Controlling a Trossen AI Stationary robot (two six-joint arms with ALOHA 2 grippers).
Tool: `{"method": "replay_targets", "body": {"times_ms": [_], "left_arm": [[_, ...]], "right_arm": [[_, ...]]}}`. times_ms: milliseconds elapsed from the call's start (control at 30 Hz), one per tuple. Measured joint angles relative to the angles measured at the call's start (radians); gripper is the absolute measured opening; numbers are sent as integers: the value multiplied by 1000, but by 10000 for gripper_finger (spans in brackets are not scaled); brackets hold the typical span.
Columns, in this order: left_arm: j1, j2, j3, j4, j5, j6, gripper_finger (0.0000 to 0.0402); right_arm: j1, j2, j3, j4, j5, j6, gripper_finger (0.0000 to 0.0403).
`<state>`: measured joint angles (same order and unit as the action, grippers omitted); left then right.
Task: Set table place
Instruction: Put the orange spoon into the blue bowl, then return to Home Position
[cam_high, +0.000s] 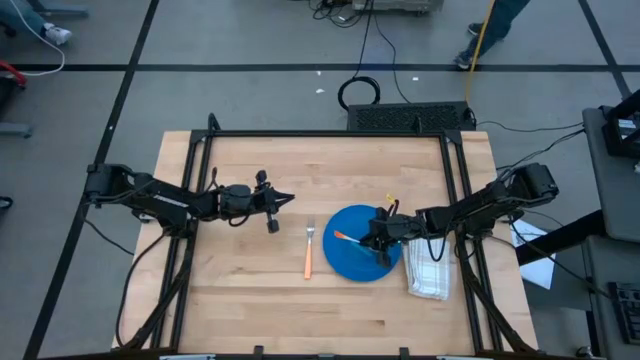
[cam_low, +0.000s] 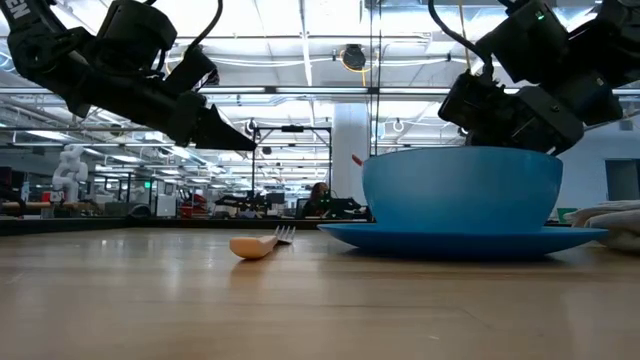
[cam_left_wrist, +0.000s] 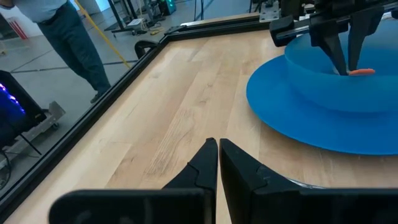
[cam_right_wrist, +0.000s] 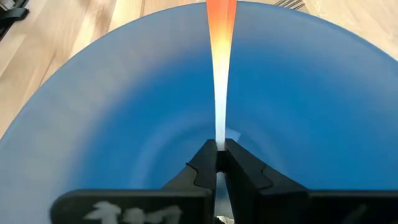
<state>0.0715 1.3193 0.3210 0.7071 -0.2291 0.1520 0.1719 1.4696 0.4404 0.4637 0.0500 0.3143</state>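
A blue bowl (cam_high: 372, 250) stands on a blue plate (cam_high: 345, 268) at the right middle of the wooden table (cam_high: 250, 310). My right gripper (cam_right_wrist: 219, 149) is inside the bowl, shut on a utensil with a metal shaft and an orange handle (cam_high: 345, 237). Its working end is hidden behind the fingers. A fork with an orange handle (cam_high: 309, 250) lies flat on the table just left of the plate. My left gripper (cam_high: 288, 199) hovers shut and empty above the table, left of the fork's far end. My right gripper pinches the utensil's metal shaft (cam_right_wrist: 219, 134) between its two fingers. The fingers (cam_left_wrist: 339, 46) come from the table's right, slanting down into the bowl. The orange handle (cam_left_wrist: 360, 71) sticks out past the fingertips toward the table's left, about level with the bowl's rim.
A folded white napkin (cam_high: 430, 275) lies right of the plate near the table's right edge. A black metal frame (cam_high: 330, 133) edges the table. Bare wood shows at the near and far left. A person (cam_left_wrist: 68, 37) stands on the floor beyond the table.
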Motion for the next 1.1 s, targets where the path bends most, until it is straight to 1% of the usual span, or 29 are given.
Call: {"method": "replay_targets", "body": {"times_ms": [400,800,1100], "left_arm": [[0,0,0,0,0,0,24],[0,0,0,0,0,1,24],[0,0,0,-1,0,1,24]], "right_arm": [[0,2,-2,-1,-3,-4,48],[0,1,-2,2,-3,-1,127],[0,1,14,18,4,-8,155]]}}
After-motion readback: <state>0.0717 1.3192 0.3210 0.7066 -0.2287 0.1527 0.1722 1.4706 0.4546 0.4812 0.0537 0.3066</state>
